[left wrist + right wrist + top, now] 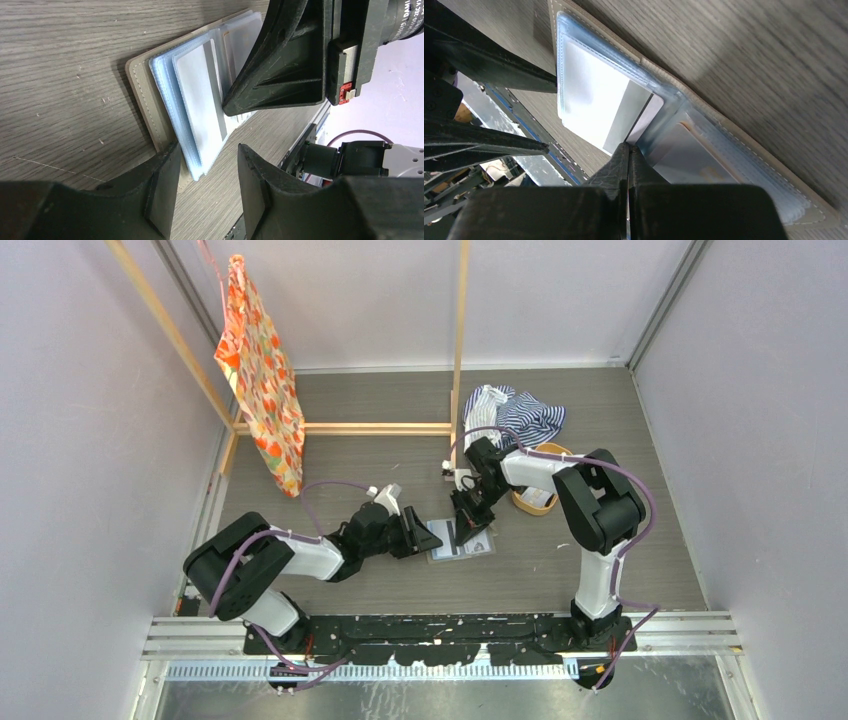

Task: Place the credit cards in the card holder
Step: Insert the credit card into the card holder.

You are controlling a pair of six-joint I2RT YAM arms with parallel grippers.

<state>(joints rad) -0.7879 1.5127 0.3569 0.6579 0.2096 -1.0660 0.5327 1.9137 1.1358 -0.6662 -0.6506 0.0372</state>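
Note:
The grey-taupe card holder [462,543] lies open on the table, its clear sleeves fanned out [145,95] [724,160]. A pale whitish credit card [197,95] [589,105] with a grey stripe sits mostly inside one sleeve. My right gripper [470,523] [628,146] is shut, with its fingertips against that card's free edge. I see nothing between the jaws. My left gripper [425,537] [205,160] is open at the holder's left end. One of its fingers [162,170] rests by the cover's corner, and nothing is held.
An oval orange-tan tray [522,502] with more cards stands behind the right arm. A striped cloth [515,412] lies at the back. A wooden frame [458,350] carries a hanging orange patterned bag [262,380] at the back left.

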